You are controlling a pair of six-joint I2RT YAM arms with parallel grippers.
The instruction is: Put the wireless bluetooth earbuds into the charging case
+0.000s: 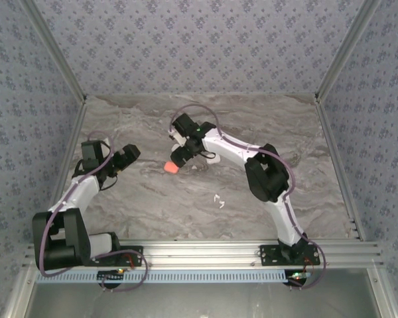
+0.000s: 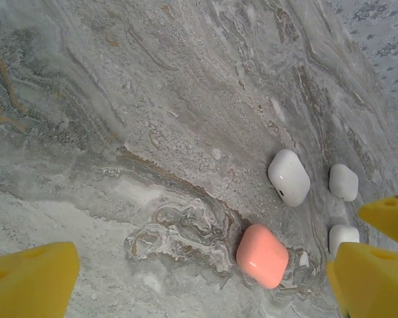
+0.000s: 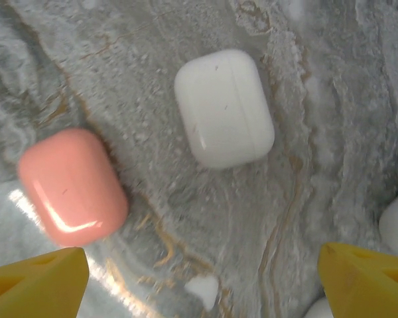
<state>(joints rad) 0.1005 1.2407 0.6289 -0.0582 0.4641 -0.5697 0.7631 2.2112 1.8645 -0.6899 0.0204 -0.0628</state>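
- Top external view: the left gripper (image 1: pixel 125 159) hangs over the marbled table (image 1: pixel 132 199), at 9 o'clock of the salmon charging case (image 1: pixel 171 167) and apart from it. The right gripper (image 1: pixel 179 156) sits just beside that case, at its 1 o'clock.
- Two tiny white earbuds (image 1: pixel 219 199) lie loose on the table at 4 o'clock of the salmon charging case, well apart from it and from both grippers.
- Left wrist view: the left gripper's yellow fingers (image 2: pixel 30 281) are spread wide with nothing between them. The salmon charging case lies flat and closed, and a white charging case (image 2: pixel 288 177) lies near it at its 1 o'clock. Two more white cases (image 2: pixel 343 182) lie at 3 o'clock of that one.
- Right wrist view: the right gripper's yellow fingers (image 3: pixel 36 281) are also spread wide and hold nothing. The closed white charging case lies at 2 o'clock of the salmon one, not touching it. A small white piece (image 3: pixel 202 289) lies on the table at 6 o'clock of the white charging case, too blurred to name.
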